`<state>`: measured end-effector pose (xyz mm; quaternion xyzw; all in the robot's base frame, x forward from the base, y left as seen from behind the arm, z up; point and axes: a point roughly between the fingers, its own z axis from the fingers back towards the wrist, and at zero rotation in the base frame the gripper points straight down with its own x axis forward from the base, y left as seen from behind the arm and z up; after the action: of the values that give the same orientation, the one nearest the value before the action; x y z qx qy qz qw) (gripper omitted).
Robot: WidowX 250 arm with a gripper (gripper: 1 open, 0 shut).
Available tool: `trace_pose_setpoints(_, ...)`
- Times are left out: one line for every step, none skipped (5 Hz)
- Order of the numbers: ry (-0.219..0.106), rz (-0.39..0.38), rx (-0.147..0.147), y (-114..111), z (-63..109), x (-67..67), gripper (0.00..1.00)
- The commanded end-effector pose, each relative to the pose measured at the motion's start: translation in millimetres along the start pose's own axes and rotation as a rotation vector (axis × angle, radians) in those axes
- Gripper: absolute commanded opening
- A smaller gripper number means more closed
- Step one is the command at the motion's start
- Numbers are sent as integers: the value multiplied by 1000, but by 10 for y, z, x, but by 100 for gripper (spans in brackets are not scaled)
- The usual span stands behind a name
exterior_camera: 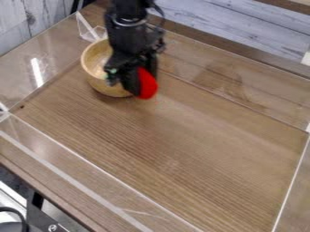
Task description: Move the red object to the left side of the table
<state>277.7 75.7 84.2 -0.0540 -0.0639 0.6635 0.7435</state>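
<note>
While the black arm hangs down from 12 o'clock, its gripper (137,80) is seen clamped narrowly on the red object (145,84), which is held off the table (182,154). Fingers pointed straight down. Red object is carried at the lower right of the gripper, its red body showing past the black fingers; no stem can be made out. Whether it clears the wood fully cannot be told for certain, but it appears lifted.

Wooden bowl (97,65) is placed at about 10 o'clock from table centre, just beside and partly behind the gripper at its 9 o'clock. Bowl contents are mostly hidden by the arm. Red object is located just beside the bowl's right rim, at about 11 o'clock from table centre.

Low clear walls (72,172) are seen along the table edges. Grey plank backdrop (260,23) is seen at 1 o'clock beyond the table.
</note>
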Motion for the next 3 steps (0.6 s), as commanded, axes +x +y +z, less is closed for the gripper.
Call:
trace_pose_setpoints(-29,-8,-62,64,189,253,0)
trace_pose_setpoints(-38,21,-66,173,255,474,0)
trace_pose_setpoints(-59,35,-68,360,252,715,0)
